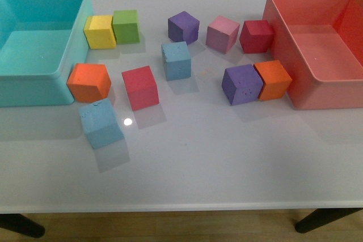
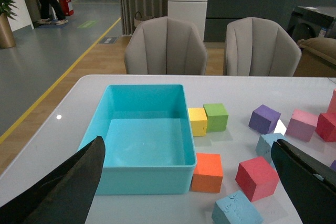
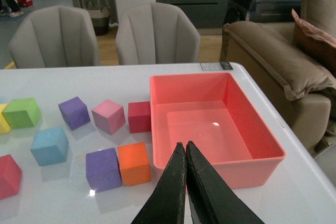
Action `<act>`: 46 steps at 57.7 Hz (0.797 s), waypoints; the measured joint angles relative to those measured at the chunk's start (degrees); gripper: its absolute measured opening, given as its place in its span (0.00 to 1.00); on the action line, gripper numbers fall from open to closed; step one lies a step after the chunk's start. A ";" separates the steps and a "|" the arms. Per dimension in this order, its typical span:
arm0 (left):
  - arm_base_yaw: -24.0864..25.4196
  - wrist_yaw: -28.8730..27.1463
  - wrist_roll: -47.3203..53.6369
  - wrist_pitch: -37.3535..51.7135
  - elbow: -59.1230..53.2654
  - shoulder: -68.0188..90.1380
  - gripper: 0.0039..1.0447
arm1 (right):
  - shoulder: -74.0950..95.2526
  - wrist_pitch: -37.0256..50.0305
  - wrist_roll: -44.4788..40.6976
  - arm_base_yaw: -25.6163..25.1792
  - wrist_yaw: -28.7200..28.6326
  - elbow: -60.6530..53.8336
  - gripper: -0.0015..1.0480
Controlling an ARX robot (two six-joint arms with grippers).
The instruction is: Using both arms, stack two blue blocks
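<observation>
- While holding nothing, judged to stand at the very start: no block gripped, no stack begun.
- Find the near block [image 1: 100,123] at the table's front left, skewed, just beside an orange cube [image 1: 88,81] and close to the turquoise bin [image 1: 68,72].
- Find the far block [image 1: 176,59] mid-table, apart from the first, with a red cube [image 1: 140,86] between the two.
- See the left gripper [image 2: 187,148] with jaws spread wide and empty, hovering above the table and looking over the bin toward the cubes; near block low in that view.
- See the right gripper [image 3: 185,148] with jaws pressed together on nothing, raised and aimed toward the red bin [image 3: 262,129]; far block off to one side in that view.
- Note neither arm in the front view, so both judged drawn back, clear of the cubes.
- Calls next, most likely, for lowering the left gripper over the near block, fingers turned square to its skewed faces.
- Calls also for parting the right jaws before reaching for the far block.
</observation>
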 joint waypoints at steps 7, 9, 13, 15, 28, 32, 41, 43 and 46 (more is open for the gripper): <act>0.00 0.00 -0.02 0.00 0.00 0.00 0.92 | -4.44 -4.15 0.02 -0.02 0.00 -0.02 0.02; 0.00 0.00 -0.02 0.00 0.00 0.00 0.92 | -5.40 -5.07 0.00 -0.02 0.00 -0.02 0.02; 0.00 0.00 -0.02 0.00 0.00 0.00 0.92 | -7.45 -6.97 0.00 -0.02 0.00 -0.02 0.02; 0.00 0.00 -0.02 0.00 0.00 -0.02 0.92 | -8.52 -8.04 0.00 -0.02 0.00 -0.02 0.02; 0.00 0.00 -0.02 0.00 0.00 0.00 0.92 | -15.02 -14.34 0.00 -0.02 0.00 -0.02 0.02; 0.00 0.00 -0.02 0.00 0.00 0.00 0.92 | -16.35 -15.72 0.00 -0.02 0.00 -0.02 0.02; 0.00 0.00 0.00 0.00 0.00 0.00 0.92 | -19.02 -18.38 0.00 -0.02 0.00 -0.02 0.02; 0.00 0.00 -0.02 0.00 0.00 0.00 0.92 | -19.61 -18.95 0.00 -0.02 0.00 -0.02 0.02; 0.00 0.00 0.00 0.00 0.00 0.00 0.92 | -20.44 -19.80 0.00 -0.02 0.00 -0.02 0.02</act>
